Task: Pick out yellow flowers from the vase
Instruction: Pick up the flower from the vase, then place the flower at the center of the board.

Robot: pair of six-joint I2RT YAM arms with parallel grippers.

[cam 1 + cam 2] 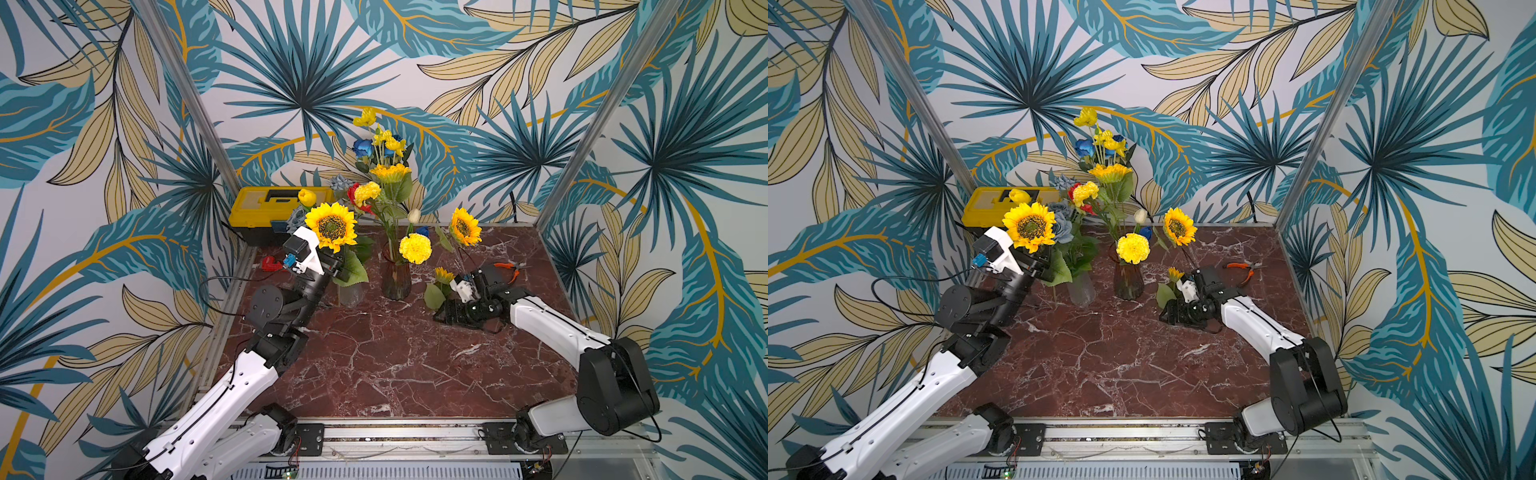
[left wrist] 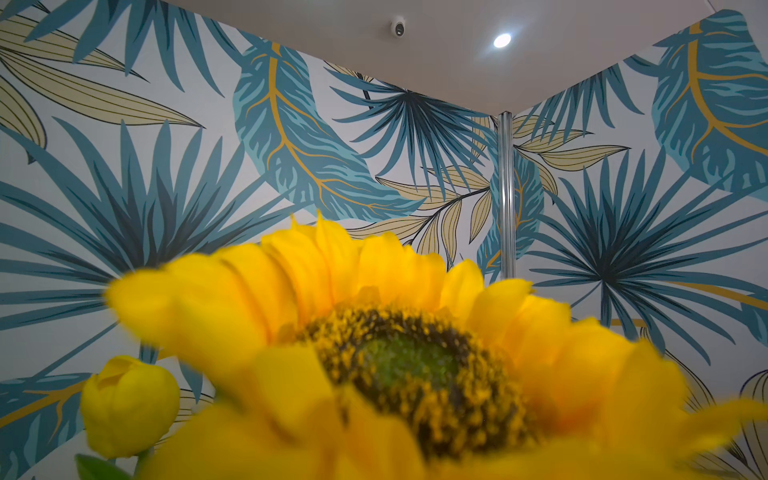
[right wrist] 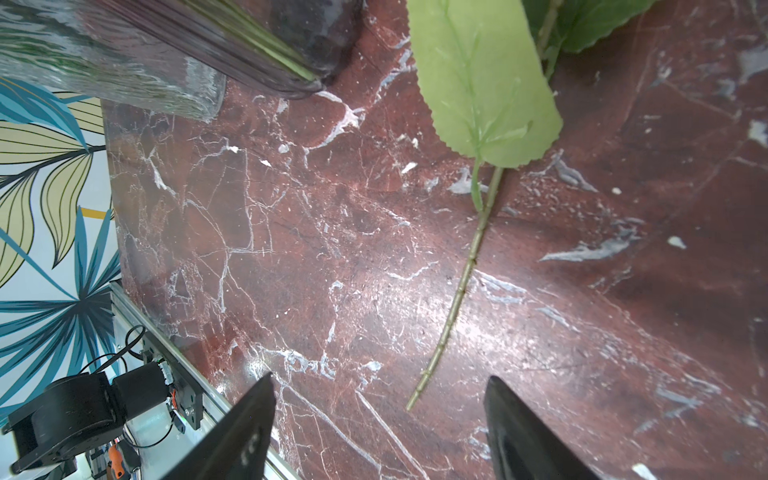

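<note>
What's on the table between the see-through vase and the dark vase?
Nothing. Only the bare red marble table shows between the clear vase and the dark vase, in both top views.

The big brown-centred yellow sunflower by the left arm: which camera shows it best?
Both top views show the big brown-centred yellow sunflower whole and sharp. The left wrist view has it close but blurred and cropped. The right wrist view shows none of it.
</note>
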